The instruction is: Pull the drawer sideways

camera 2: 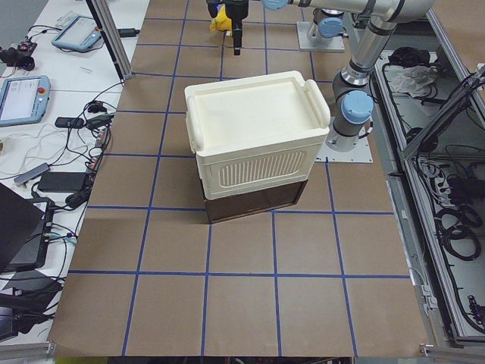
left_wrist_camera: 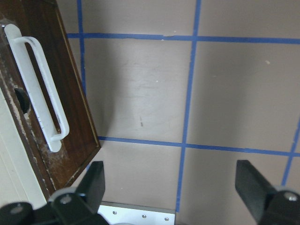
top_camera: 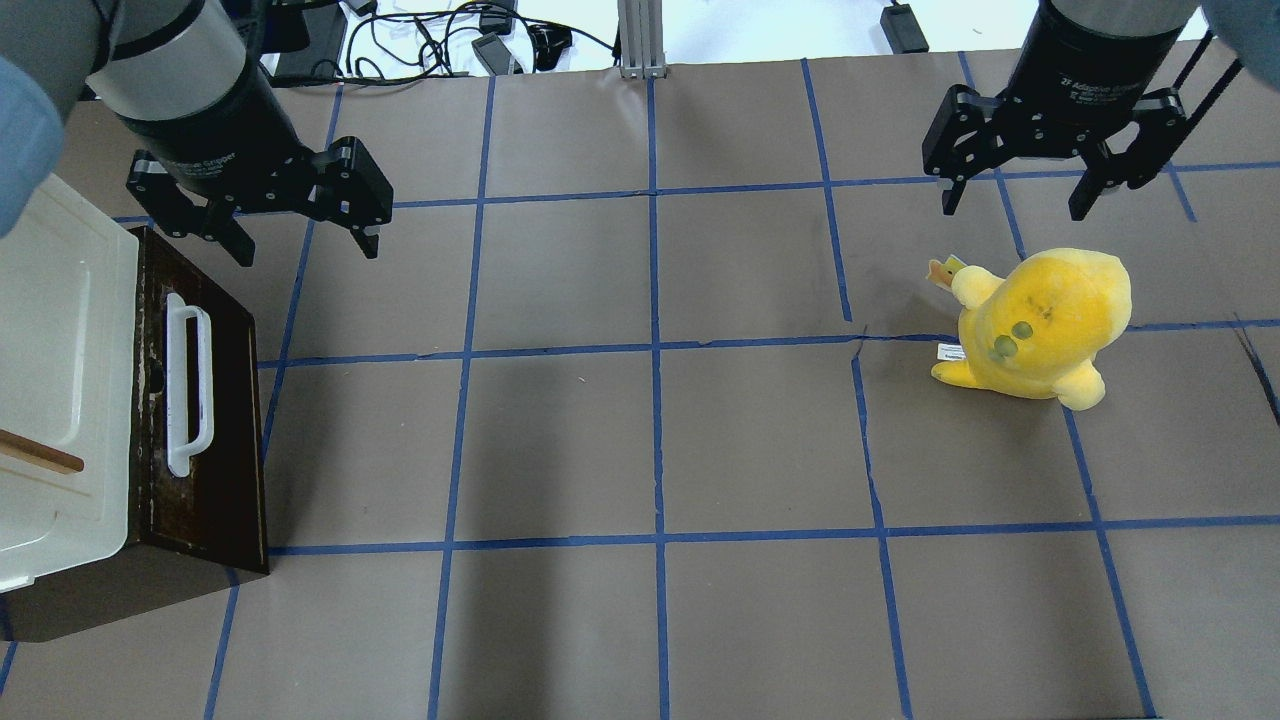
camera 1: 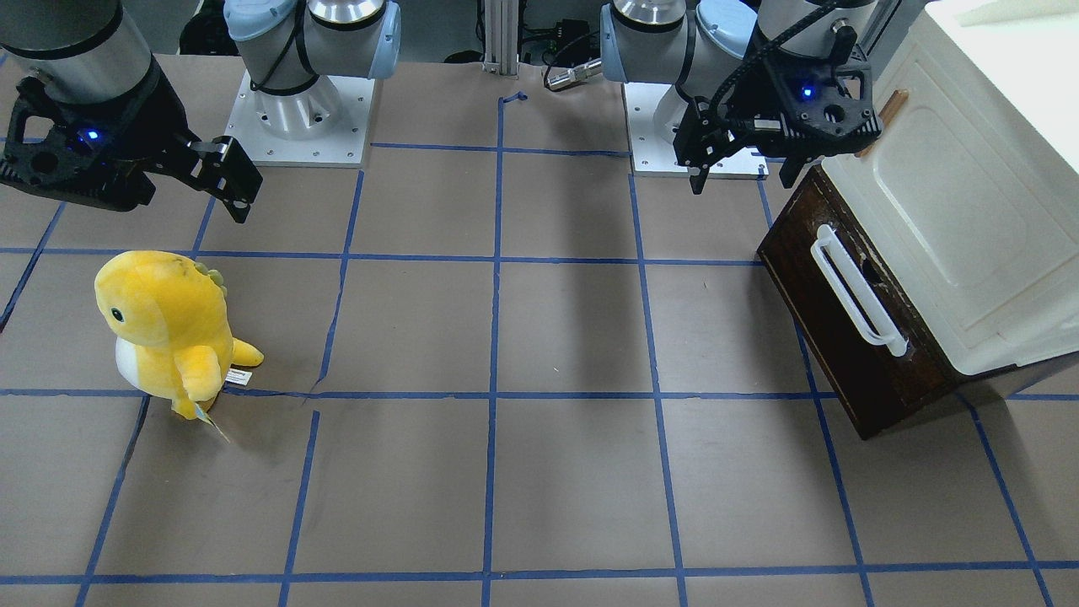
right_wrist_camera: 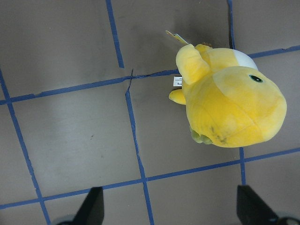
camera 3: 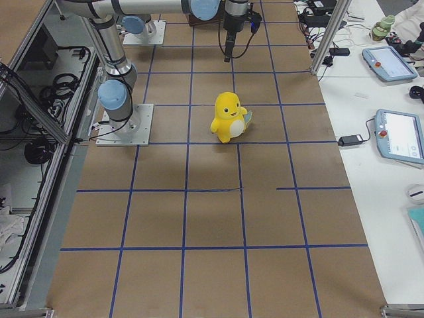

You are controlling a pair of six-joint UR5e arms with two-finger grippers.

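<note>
The drawer (top_camera: 225, 420) has a dark brown worn front and a long white bar handle (top_camera: 188, 390), and sits under a cream-white cabinet (top_camera: 60, 380) at the table's left end. It also shows in the front view (camera 1: 843, 354) and the left wrist view (left_wrist_camera: 75, 108). Its inner sides do not show. My left gripper (top_camera: 308, 240) is open and empty, hovering beside the corner of the drawer front nearest my base (camera 1: 742, 173), apart from the handle (left_wrist_camera: 40, 89). My right gripper (top_camera: 1012, 200) is open and empty above the table.
A yellow plush toy (top_camera: 1040, 320) stands on the table just below my right gripper's view (right_wrist_camera: 229, 108). The cabinet door panel carries a small brown wooden handle (top_camera: 40, 455). The brown table top (top_camera: 650, 440) is marked with a blue tape grid.
</note>
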